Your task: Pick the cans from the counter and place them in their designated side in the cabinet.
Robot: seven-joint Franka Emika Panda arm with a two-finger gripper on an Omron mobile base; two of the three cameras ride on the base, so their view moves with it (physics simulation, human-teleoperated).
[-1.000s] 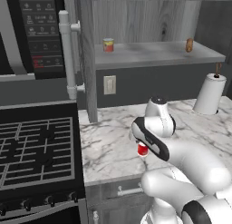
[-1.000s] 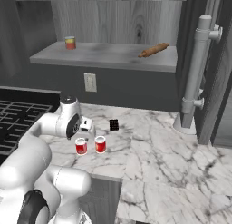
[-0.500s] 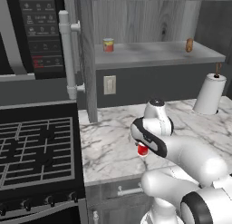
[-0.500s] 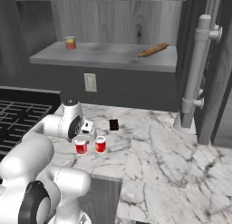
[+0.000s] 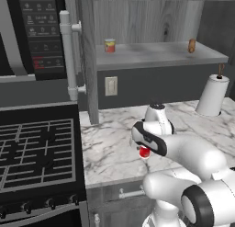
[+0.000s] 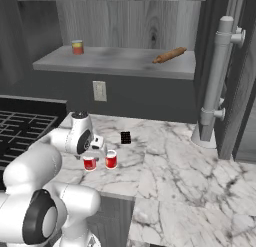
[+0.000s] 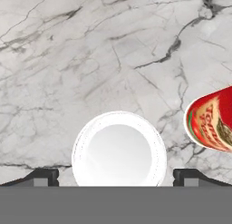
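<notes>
the gripper [image 7: 117,177] hangs above the white marble counter [image 6: 170,161] with its two dark finger tips [image 7: 43,177] spread wide, one on each side of the pale round top of the plain red can [image 7: 118,149]; it grips nothing. the orange-red labelled can [image 7: 214,119] stands just beside, a little apart. in the right base view both cans, plain [image 6: 89,163] and labelled [image 6: 111,159], stand upright near a small black mark [image 6: 125,137]. on the grey cabinet shelf [image 6: 120,61] stands a banded can [image 6: 77,47], and a rolling pin [image 6: 169,55] lies well apart from it.
</notes>
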